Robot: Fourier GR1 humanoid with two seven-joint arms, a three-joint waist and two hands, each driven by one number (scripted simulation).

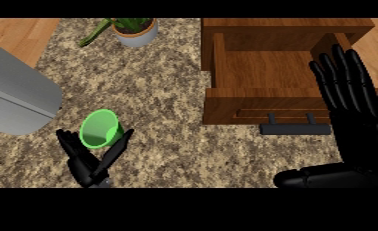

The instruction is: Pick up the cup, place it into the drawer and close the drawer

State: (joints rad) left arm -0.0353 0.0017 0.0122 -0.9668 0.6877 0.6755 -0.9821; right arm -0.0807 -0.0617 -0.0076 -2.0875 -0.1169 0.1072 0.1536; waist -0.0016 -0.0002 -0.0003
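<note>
Head view: green cup [100, 129] at 8 o'clock on the granite table [170, 90], upright, mouth seen from above. Left robot hand [90, 158] just below it, fingers and thumb spread apart either side of the cup's lower edge, not clamped; contact unclear. Right robot hand [345, 92] at 3 o'clock, fingers straight and up, resting over the drawer's right edge. Wooden drawer [262, 72] at 1–2 o'clock, pulled out, inside bare, dark handle [295, 127] on its front. Potted plant [135, 29] at 11 o'clock, grey appliance [22, 97] at 9 o'clock.

Step in hand, by judgement: the pick, grasp not yet made. Next move calls for closing fingers round the cup wall, lifting, then carrying toward 2 o'clock over the drawer front. Upright cup may slide or tip if nudged before closure.
</note>
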